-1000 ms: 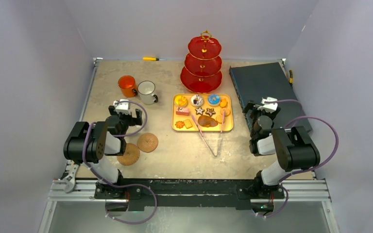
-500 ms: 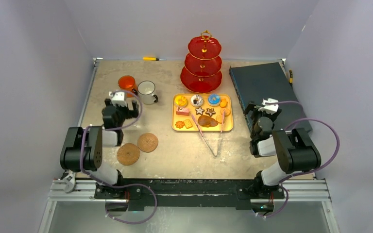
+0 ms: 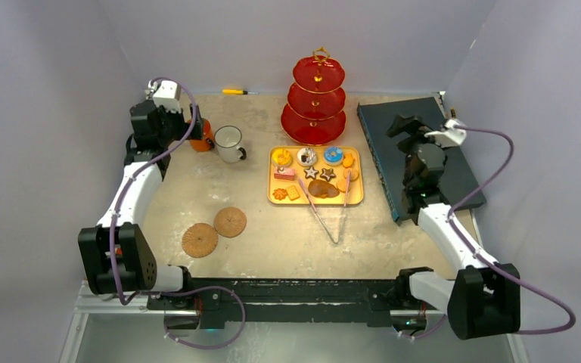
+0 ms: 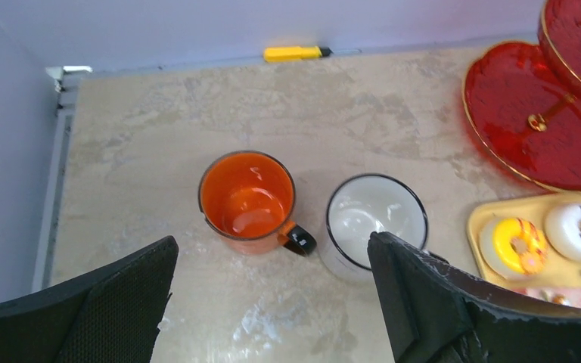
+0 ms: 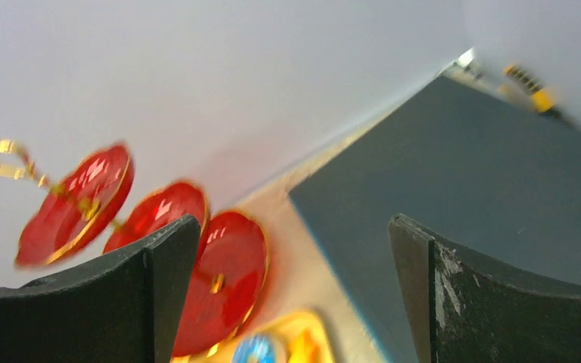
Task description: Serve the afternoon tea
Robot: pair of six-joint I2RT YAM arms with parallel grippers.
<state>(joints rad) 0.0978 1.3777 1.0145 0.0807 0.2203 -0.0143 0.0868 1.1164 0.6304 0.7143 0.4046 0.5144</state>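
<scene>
The left gripper [image 4: 272,249] hangs with jaws spread wide and nothing between them, its arm stretched long toward the far left corner, right above the orange mug [image 4: 247,193], which stands upright just beside the white mug [image 4: 376,219]. Mid-table the pastries [image 3: 314,175] lie on the yellow tray [image 3: 316,203], just in front of the red three-tier stand [image 3: 317,102]. The right gripper [image 5: 295,227], likewise agape and empty, is reached out over the dark flat box [image 5: 492,174], its wrist tipped toward the stand.
</scene>
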